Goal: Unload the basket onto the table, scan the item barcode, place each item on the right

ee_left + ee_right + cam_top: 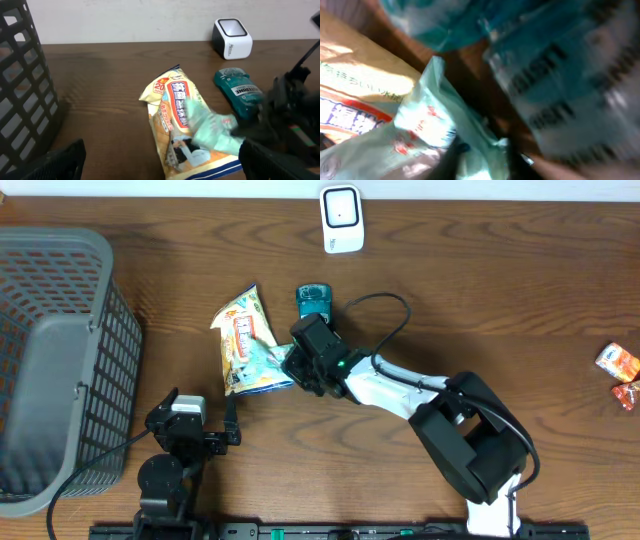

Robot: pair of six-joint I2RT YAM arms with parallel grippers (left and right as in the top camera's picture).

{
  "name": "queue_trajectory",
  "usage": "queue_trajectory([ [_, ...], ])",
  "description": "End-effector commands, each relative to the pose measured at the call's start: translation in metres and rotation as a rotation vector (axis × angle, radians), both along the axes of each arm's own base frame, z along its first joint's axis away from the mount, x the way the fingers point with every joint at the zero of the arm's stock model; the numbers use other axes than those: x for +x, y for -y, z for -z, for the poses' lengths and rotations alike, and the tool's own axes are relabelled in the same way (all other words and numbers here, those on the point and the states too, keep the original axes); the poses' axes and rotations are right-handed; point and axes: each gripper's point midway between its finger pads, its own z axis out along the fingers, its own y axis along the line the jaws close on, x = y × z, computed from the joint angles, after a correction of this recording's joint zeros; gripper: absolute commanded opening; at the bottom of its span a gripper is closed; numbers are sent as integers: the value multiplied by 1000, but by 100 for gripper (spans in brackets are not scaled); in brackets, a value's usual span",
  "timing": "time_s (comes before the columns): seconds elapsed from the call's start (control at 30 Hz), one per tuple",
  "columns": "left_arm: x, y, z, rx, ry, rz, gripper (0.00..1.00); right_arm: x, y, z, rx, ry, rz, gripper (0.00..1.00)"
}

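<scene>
While the right arm stretches over the table, the packet's place: a mint-green packet [275,358] lies mid-table, overlapping the lower right edge of a yellow snack bag [245,340], just in front of a teal mouthwash bottle [314,300].
Packet's long axis: seen from overhead it runs roughly crosswise, from the snack bag toward the right gripper [295,365]. In the left wrist view it slants from upper left down to lower right.
Packet's facing: red print shows on a white patch in the right wrist view. The blur hides any barcode, and I cannot tell which face is up.
Packet against right gripper: its near end sits right at the fingertips, with the rest trailing away over the snack bag.
Right gripper: the jaws are drawn in on the packet's crumpled edge, with dark fingers on either side of the thin film, though the close view is smeared.
Left gripper [197,412]: it is raised above the table near the front edge, well apart from the packet, with its jaws spread wide and nothing between them.
Scanner [341,218]: a small white unit stands at the far edge of the table [480,280], beyond the bottle and well apart from the packet.
Basket [60,360]: grey mesh, on the left side.
Candies [618,360]: two orange-wrapped pieces lie near the right edge.
</scene>
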Motion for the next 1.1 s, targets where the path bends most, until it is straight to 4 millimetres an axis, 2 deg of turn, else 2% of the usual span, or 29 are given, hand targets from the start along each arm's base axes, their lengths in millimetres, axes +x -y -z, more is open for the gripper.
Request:
queue_trajectory([
  [0.0,-2,1,13,-4,-40,4,98,-13,14,34,-110,-8,-52,1],
  [0.17,-2,1,13,-4,-40,4,98,-11,18,30,-145,64,-195,1],
  [0.3,-2,1,13,-4,-40,4,98,-26,33,11,-125,-33,-215,1],
  [0.43,-2,1,13,-4,-40,4,98,-53,73,-18,-155,-162,-264,1],
  [0.5,-2,1,13,-4,-40,4,98,-59,100,-26,-220,-181,-276,1],
  [0.6,-2,1,13,-4,-40,4,98,-57,135,-35,-349,-143,-304,1],
  [0.63,-2,1,13,-4,-40,4,98,-56,142,-38,-374,-121,-331,1],
  [0.7,-2,1,13,-4,-40,4,98,-55,140,-46,-360,-72,-411,1],
  [0.73,-2,1,13,-4,-40,4,98,-56,137,-51,-344,-45,-451,17],
  [0.77,-2,1,13,-4,-40,4,98,-55,136,-56,-341,-17,-482,49],
  [0.83,-2,1,13,-4,-40,4,98,-54,135,-68,-341,48,-534,82],
  [0.87,-2,1,13,-4,-40,4,98,-54,136,-79,-342,91,-560,91],
  [0.93,-2,1,13,-4,-40,4,98,-56,138,-92,-358,129,-565,99],
  [1.0,-2,1,13,-4,-40,4,98,-60,138,-100,-385,158,-573,99],
  [1.07,-2,1,13,-4,-40,4,98,-65,136,-100,-455,188,-596,99],
])
